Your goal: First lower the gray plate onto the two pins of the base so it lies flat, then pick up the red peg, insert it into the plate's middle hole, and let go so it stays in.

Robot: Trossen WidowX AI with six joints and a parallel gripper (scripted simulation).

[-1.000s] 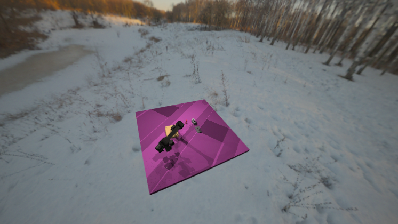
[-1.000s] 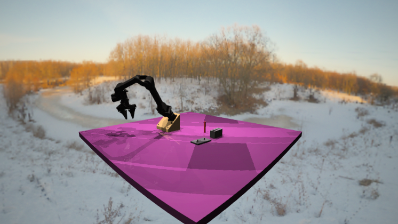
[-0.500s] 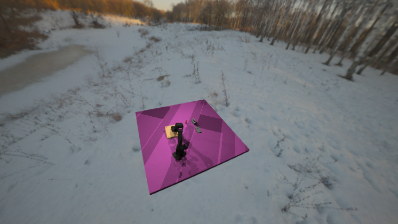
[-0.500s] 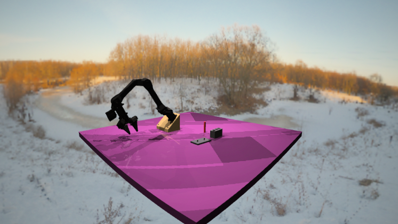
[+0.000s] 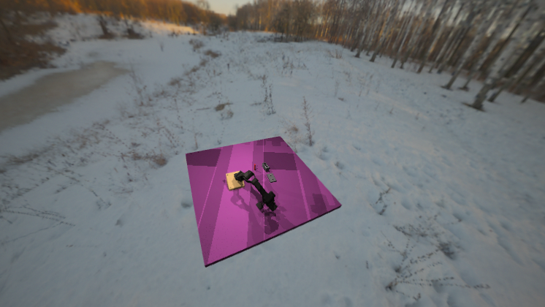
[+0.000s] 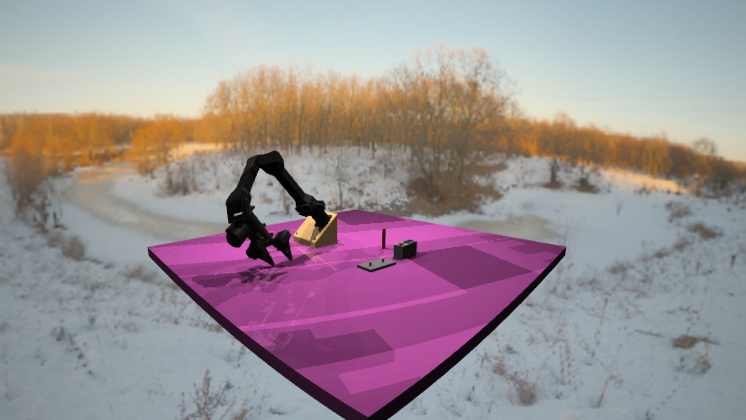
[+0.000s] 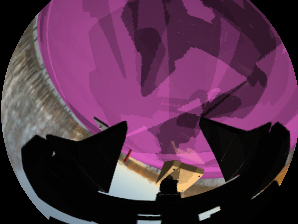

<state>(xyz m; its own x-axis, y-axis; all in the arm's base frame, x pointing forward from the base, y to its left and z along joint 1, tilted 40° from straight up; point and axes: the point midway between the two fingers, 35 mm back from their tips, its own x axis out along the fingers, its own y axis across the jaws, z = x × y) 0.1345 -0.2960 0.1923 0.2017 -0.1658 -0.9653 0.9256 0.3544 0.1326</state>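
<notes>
Black two-fingered end effector hangs low over the magenta square bench, fingers spread with nothing between them. Slender red upright peg stands well apart from it, near a flat gray slab base with two raised pins. Beside that base sits a dark block with a gray top; whether this top is the gray plate, I cannot tell.

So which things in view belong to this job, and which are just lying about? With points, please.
For the job:
- red peg [image 5: 254, 167] [image 6: 383, 238] [image 7: 128, 155]
- base [image 5: 271, 177] [image 6: 375, 265] [image 7: 100, 124] with two pins
- gray block [image 5: 265, 167] [image 6: 405, 249], probably the plate
- pincer [image 5: 269, 214] [image 6: 281, 262] [image 7: 164, 123]

Not job pieces:
- tan mount [image 5: 231, 184] [image 6: 327, 235] [image 7: 189, 173], carrying the arm
- pink board [image 5: 225, 229] [image 6: 334, 307] [image 7: 170, 35], underneath
- nothing loose that I can see
</notes>
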